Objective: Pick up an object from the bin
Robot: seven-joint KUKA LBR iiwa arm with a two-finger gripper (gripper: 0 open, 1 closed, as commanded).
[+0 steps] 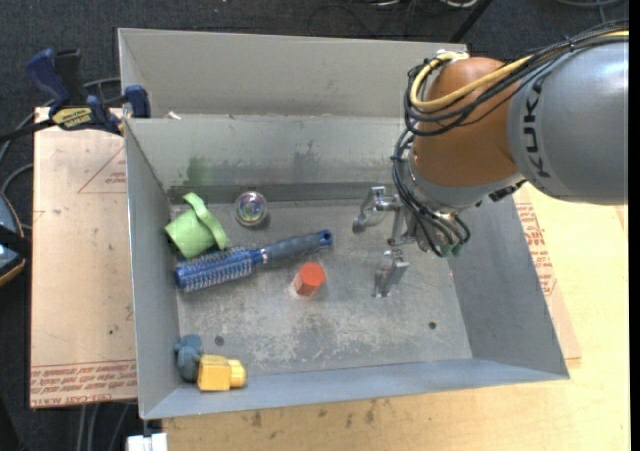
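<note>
Grey metal bin [330,339]: gripper [383,242] held wide and empty above bare floor, 1 small red cylinder [309,280] lying nearby at mid-bin; only bare metal would be closed on if lowered unshifted.

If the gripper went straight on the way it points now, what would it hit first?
Probably the bare bin floor. The gripper points down, fingers open, over a bare patch; the small red cylinder lies apart, toward the view's left of it. Depth is unclear from this view.

Even bright light, soft shadows, perhaps faint sheen on bin [300,74]
</note>
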